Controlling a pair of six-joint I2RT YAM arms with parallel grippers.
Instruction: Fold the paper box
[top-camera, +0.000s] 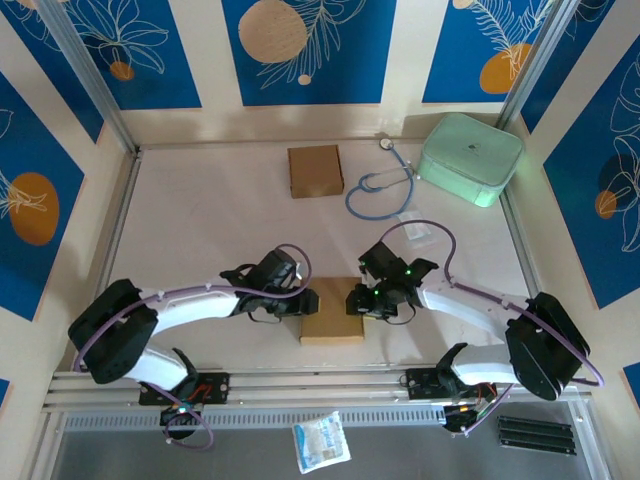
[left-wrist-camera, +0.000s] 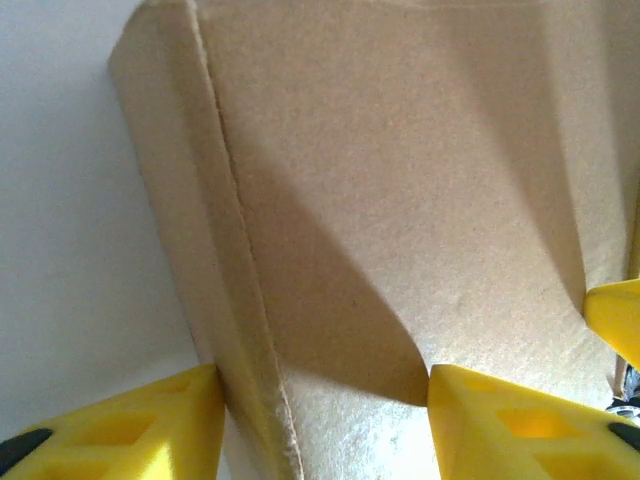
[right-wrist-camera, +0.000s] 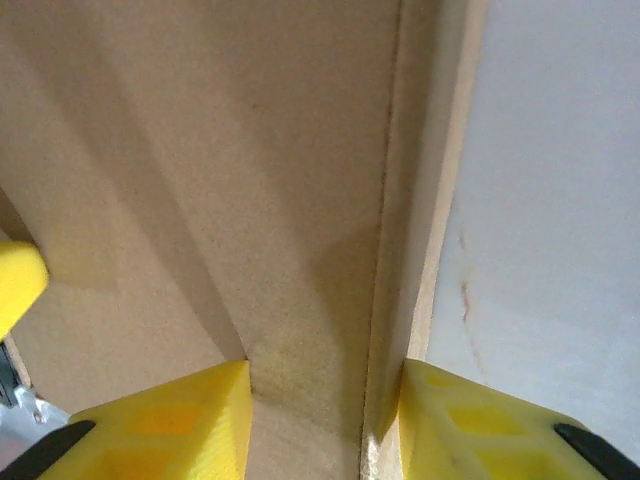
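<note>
The brown paper box (top-camera: 333, 322) lies flat near the table's front edge, between the two arms. My left gripper (top-camera: 305, 301) is at its left edge and my right gripper (top-camera: 355, 300) at its upper right edge. In the left wrist view the yellow fingers (left-wrist-camera: 150, 425) of the left gripper (left-wrist-camera: 325, 420) stand part open astride the box's creased side wall (left-wrist-camera: 200, 260). The outer finger touches that wall. The right gripper (right-wrist-camera: 325, 410) likewise straddles the opposite wall (right-wrist-camera: 420, 200), part open, its outer finger against the cardboard.
A second brown box (top-camera: 315, 170) sits at the back. A blue stethoscope (top-camera: 385, 185) and a mint green case (top-camera: 470, 158) lie back right, with a small packet (top-camera: 420, 232) nearer. A white bag (top-camera: 320, 442) lies below the rail.
</note>
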